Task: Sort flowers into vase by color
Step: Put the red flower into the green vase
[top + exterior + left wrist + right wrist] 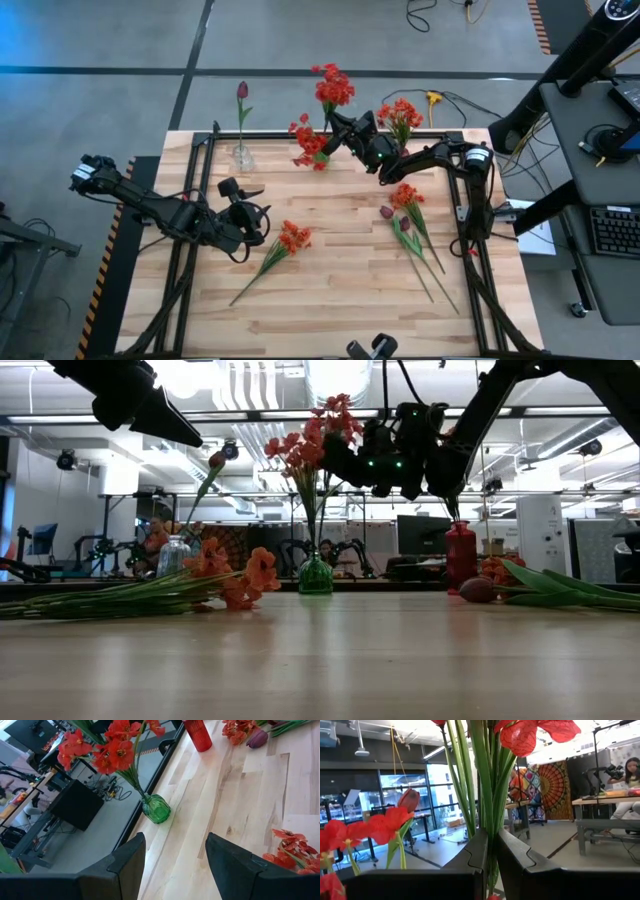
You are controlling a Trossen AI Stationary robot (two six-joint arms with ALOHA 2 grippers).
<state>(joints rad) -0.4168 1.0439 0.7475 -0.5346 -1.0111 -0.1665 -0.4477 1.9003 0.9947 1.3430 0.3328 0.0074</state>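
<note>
Right gripper (338,128) pinched red flower stems (487,795) above green vase (156,809) | left gripper (175,865) spread, idle | you needed stems vertical before releasing.

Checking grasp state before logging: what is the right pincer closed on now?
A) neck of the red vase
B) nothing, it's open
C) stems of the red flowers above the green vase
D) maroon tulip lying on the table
C: in the right wrist view the right pincer is shut on the red flowers, and the high view shows it at that bunch over the green vase.
</note>
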